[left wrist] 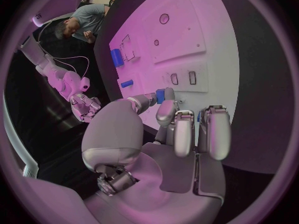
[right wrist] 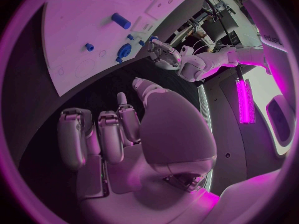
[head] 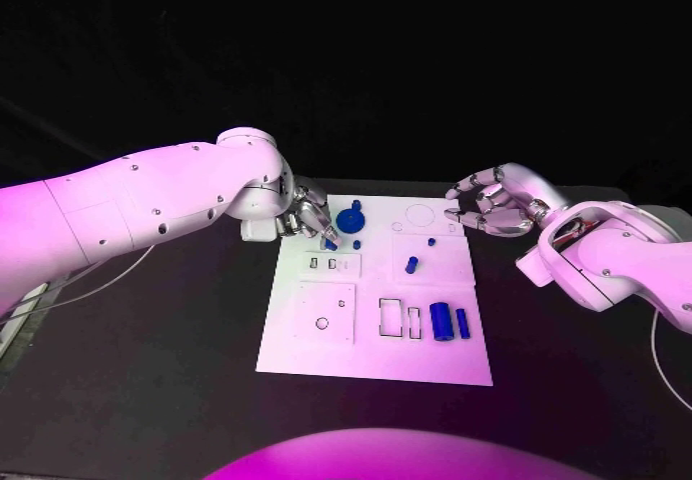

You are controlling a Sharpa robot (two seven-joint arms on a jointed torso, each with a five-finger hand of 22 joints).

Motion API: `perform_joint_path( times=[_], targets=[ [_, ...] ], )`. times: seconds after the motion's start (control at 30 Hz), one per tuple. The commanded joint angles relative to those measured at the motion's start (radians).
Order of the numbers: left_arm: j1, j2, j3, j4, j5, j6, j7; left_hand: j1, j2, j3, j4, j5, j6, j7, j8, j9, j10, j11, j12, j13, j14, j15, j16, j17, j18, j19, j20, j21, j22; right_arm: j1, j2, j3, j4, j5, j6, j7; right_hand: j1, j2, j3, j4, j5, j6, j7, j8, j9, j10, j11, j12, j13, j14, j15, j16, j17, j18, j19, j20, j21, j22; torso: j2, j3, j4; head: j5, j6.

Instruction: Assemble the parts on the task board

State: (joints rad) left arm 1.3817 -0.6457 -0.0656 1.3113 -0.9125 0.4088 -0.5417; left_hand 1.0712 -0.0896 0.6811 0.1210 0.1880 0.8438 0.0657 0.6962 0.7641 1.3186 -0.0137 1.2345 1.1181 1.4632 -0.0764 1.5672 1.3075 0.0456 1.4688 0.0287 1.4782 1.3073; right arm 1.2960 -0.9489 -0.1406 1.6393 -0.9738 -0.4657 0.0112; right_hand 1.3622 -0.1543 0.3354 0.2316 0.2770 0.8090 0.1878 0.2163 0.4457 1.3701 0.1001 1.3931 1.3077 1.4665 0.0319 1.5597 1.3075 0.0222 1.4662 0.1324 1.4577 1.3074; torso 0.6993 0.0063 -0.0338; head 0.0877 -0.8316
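We found the task board lying flat on the black table, its long side running away from the robot. At the board's far left corner the left hand hung with its fingers pointed down over a small blue part. In the left wrist view the fingertips sat right at a small blue piece, but we could not tell whether they actually pinched it or only touched it. Just beside that hand sat a round blue part with a knob, on the board's far edge.

We saw the right hand off the board's far right corner, well above the table, fingers curled loosely inward. The right wrist view showed that palm and its fingers with nothing in them, partly bent and slightly apart.

Further blue parts stood about the board: a small peg near the far right, a short cylinder toward the middle, and two longer cylinders side by side near the right edge, the thicker one just left of the thinner one. Left of these pairs we noted rectangular outlined recesses, and a square outline with a small hole on the board's left half.
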Motion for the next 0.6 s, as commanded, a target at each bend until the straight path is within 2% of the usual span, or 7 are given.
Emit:
perform_joint_path(
  times=[0.03,0.2,0.33,0.6],
  targets=[
    [0.006,0.022,-0.005,-0.032,0.029,0.089,-0.014,0.035,0.042,0.114,-0.113,-0.004,0.008,-0.002,-0.004,0.0,0.01,0.003,0.007,0.005,0.108,0.006,0.004,0.263,-0.002,0.007,0.007,-0.004,0.065,-0.001,0.001,0.0,-0.001,-0.013,0.012,-0.003,-0.007,-0.003,0.002,0.006,-0.006,-0.004,-0.004,0.005,-0.001,-0.001,-0.002,-0.002,0.064,0.093,-0.01,-0.006,0.221,0.009,0.038,-0.008,-0.004,0.171,0.001,-0.0004,0.0017,0.001,-0.002],
    [0.01,0.058,-0.018,-0.074,0.039,0.086,-0.015,0.017,0.04,0.143,-0.132,0.002,0.02,-0.003,0.0,0.003,0.015,0.001,0.014,0.012,0.108,0.005,0.004,0.263,-0.002,0.008,0.007,-0.002,0.069,-0.001,0.003,0.0,-0.002,-0.013,0.011,-0.003,-0.007,-0.003,0.002,0.006,-0.006,-0.004,-0.004,0.005,-0.001,-0.001,-0.002,-0.002,0.064,0.093,-0.01,-0.006,0.221,0.009,0.038,-0.008,-0.004,0.171,0.002,-0.0017,-0.0013,0.004,-0.003],
    [0.011,0.076,-0.028,-0.09,0.046,0.076,-0.015,-0.031,0.038,0.187,-0.149,0.005,0.036,-0.01,0.015,0.019,0.023,-0.004,0.021,0.017,0.108,0.001,0.004,0.263,-0.003,0.01,0.004,0.0,0.073,-0.001,0.004,0.0,-0.003,-0.013,0.011,-0.003,-0.007,-0.003,0.002,0.006,-0.006,-0.004,-0.004,0.005,-0.001,-0.001,-0.002,-0.002,0.064,0.093,-0.01,-0.006,0.221,0.009,0.038,-0.008,-0.004,0.171,0.002,-0.0012,-0.0011,0.004,-0.004],
    [0.011,0.084,-0.038,-0.089,0.048,0.049,-0.013,-0.065,0.04,0.21,-0.158,0.011,0.047,-0.017,0.032,0.033,0.039,-0.01,0.039,0.039,0.108,-0.004,0.004,0.263,-0.004,0.013,0.0,0.003,0.079,-0.001,0.004,0.0,-0.003,-0.013,0.011,-0.003,-0.006,-0.004,0.004,0.006,-0.004,-0.004,-0.004,0.007,-0.002,0.0,-0.002,-0.002,0.064,0.093,-0.01,-0.007,0.221,0.009,0.038,-0.008,-0.004,0.171,0.002,-0.0016,-0.0002,0.001,-0.006]
  ],
)
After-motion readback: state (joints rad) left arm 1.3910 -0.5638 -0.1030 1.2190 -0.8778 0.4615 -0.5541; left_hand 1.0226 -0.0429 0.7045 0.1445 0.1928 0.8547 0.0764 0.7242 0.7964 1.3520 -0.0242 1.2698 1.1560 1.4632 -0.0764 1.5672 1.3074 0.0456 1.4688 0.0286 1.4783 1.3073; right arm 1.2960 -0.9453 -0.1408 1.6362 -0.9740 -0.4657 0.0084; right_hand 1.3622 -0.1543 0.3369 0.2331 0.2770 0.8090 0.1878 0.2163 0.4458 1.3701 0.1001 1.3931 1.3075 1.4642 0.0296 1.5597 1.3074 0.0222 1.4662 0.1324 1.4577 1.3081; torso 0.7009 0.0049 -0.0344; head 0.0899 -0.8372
